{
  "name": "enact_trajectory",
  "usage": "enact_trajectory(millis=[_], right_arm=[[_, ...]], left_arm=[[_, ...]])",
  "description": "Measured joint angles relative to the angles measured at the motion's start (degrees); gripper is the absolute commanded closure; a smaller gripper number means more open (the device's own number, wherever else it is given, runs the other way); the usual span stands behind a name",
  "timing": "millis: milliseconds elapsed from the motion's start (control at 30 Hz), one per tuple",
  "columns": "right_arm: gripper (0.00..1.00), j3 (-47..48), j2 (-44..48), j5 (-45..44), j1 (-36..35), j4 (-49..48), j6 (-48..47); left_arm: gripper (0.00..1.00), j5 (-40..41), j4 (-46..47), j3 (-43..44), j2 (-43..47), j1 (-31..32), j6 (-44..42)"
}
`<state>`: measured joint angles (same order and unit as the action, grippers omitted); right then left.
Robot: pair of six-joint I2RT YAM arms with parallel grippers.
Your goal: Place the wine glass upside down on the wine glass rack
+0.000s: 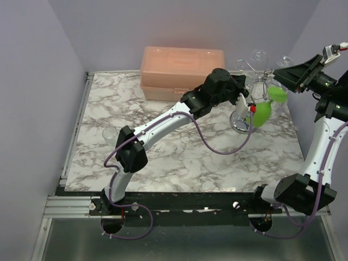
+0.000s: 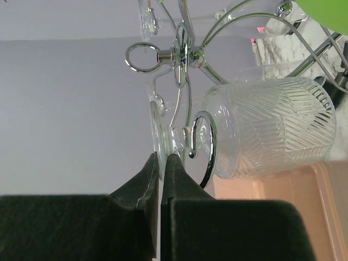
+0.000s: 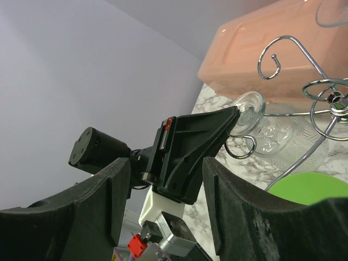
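The clear wine glass (image 2: pixel 272 128) has a herringbone-cut bowl and hangs with its stem inside a curled arm of the silver wire wine glass rack (image 2: pixel 182 54). My left gripper (image 2: pixel 161 159) is shut on the rim of the glass's round foot. In the top view the left gripper (image 1: pixel 243 101) reaches into the rack (image 1: pixel 255 76) at the back right. The right wrist view shows the glass foot (image 3: pixel 249 115) at the left gripper's tips. My right gripper (image 3: pixel 166 162) is open and empty, held high just right of the rack (image 3: pixel 326 98).
One green glass hangs on the rack and clear ones sit on its far arms. A peach plastic box (image 1: pixel 181 70) stands at the back. A small clear glass (image 1: pixel 110 134) stands on the marble table (image 1: pixel 179 157) at the left.
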<state>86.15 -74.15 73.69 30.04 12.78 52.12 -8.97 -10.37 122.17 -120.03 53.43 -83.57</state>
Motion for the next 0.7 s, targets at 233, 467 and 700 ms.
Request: enact_trajectory(millis=[233, 467, 700], right_arm=[[0.38, -0.17, -0.07, -0.11, 0.00, -0.33, 0.37], [0.38, -0.20, -0.09, -0.13, 0.00, -0.42, 0.39], [0.38, -0.31, -0.09, -0.17, 0.00, -0.81, 0.42]], left_arm=[[1.00, 0.85, 1.09, -2.95, 1.90, 0.00, 0.00], [1.00, 1.25, 2.16, -6.51, 4.26, -0.02, 0.17], [1.00, 1.29, 3.52, -10.78, 7.13, 0.00, 0.72]])
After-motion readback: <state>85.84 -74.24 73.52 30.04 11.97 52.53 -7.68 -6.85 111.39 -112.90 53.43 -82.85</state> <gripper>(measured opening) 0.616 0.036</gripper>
